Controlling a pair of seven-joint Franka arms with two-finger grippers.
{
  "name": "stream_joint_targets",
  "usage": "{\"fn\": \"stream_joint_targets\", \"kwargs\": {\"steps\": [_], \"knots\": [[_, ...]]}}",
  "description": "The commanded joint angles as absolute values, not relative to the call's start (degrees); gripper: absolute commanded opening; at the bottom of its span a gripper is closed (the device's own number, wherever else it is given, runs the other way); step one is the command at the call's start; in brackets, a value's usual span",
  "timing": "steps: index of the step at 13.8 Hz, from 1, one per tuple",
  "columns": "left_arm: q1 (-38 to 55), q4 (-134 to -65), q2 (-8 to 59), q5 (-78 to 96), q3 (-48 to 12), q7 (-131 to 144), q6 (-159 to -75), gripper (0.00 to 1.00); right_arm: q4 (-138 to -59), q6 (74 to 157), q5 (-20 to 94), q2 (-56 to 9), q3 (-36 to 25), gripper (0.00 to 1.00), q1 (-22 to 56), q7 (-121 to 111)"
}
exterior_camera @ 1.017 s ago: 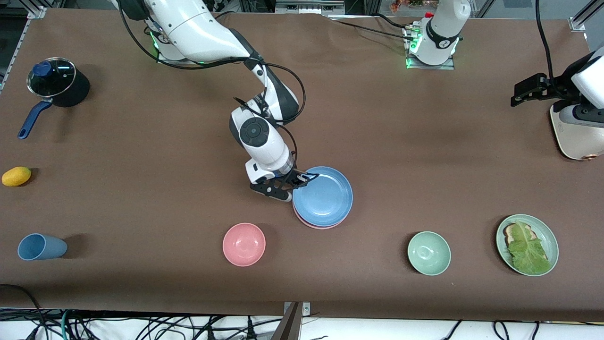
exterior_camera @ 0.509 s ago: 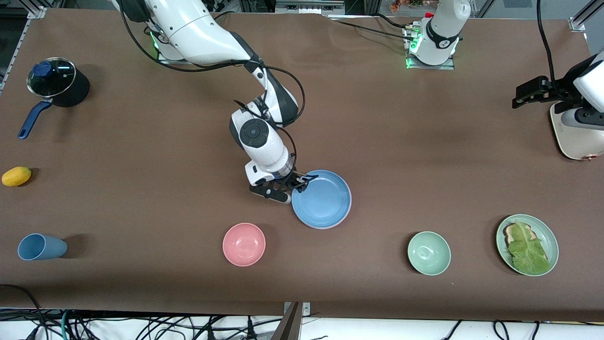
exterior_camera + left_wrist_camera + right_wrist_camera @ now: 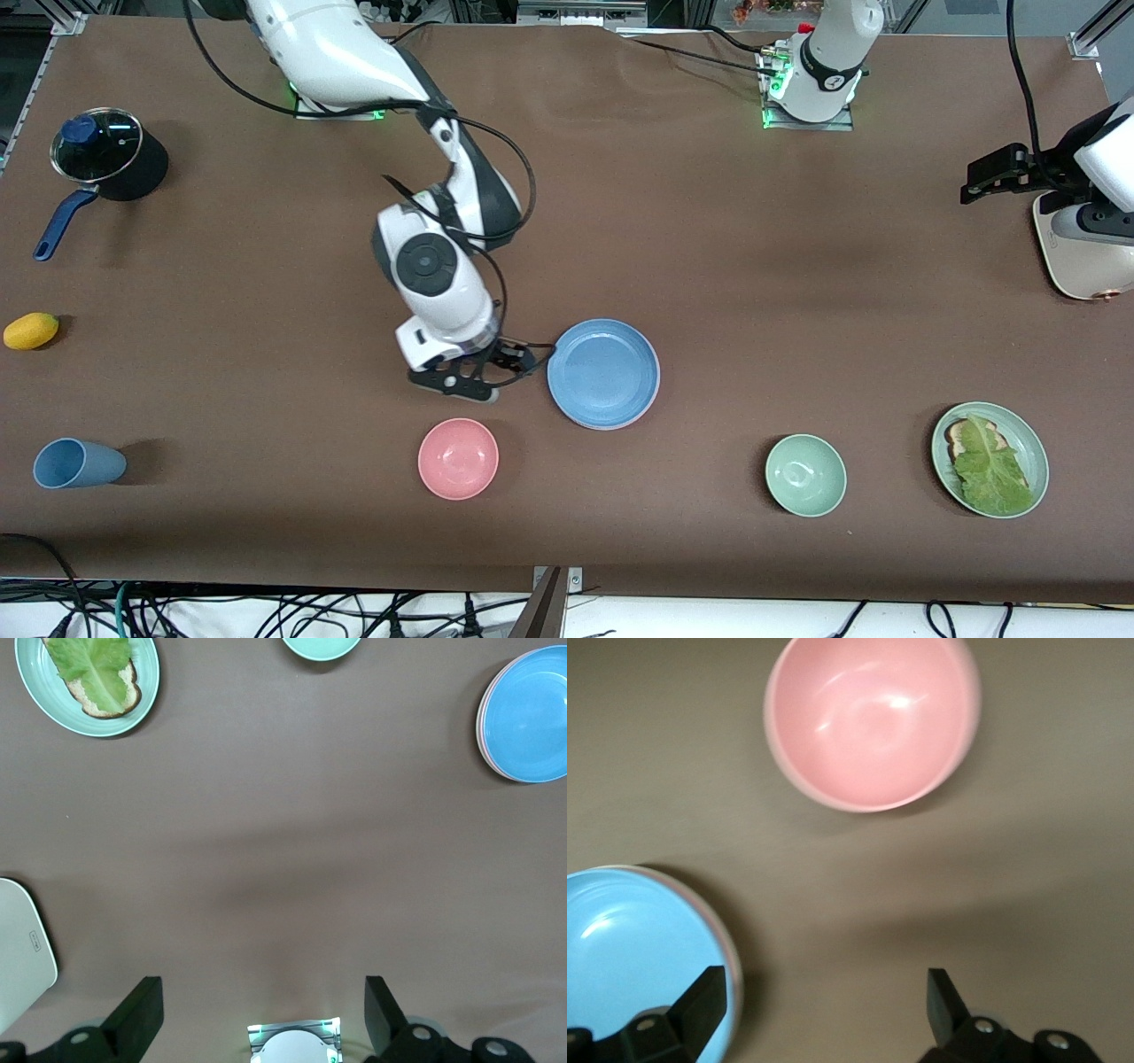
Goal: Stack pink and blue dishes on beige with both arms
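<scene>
Fingers spread on both grippers, nothing held; blue plate tops the stack mid-table.

Front view: right gripper point(image 3: 496, 366) moves well above the table point(image 3: 266, 292) just beside the blue plate point(image 3: 603, 373), jaws wide and clear of its rim; a thin pale edge shows under the blue one, beige not separately visible. Left gripper point(image 3: 983, 175) waits over the edge at the left arm's end, near a white appliance point(image 3: 1076, 257). Left wrist view: fingers point(image 3: 142, 1014) apart, pink rim point(image 3: 483, 726) peeking under the blue plate, stack well apart. Right wrist view: fingers point(image 3: 700, 1001) apart beside the blue plate, pink bowl point(image 3: 873, 718) close by. Risks, judged: a finger catching the rim on withdrawal could slide the stack off-centre; a wide swing could knock the pink bowl.
</scene>
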State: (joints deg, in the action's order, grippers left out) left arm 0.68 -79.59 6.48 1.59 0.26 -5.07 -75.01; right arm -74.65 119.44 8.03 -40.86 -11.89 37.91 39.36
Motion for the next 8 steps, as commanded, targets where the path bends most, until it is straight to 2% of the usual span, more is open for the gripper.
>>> {"fn": "stream_joint_targets", "kwargs": {"steps": [1, 8], "knots": [[0.61, -79.1, 6.59, 2.99, 0.53, -5.19, -74.88, 1.0, -76.64, 109.2, 8.0, -33.86, -16.42, 1.0, 37.27, 30.02], [0.53, -79.1, 6.77, 2.99, 0.53, -5.27, -74.88, 1.0, -84.54, 93.36, 8.0, -15.76, -24.6, 1.0, 33.22, 7.65]]}}
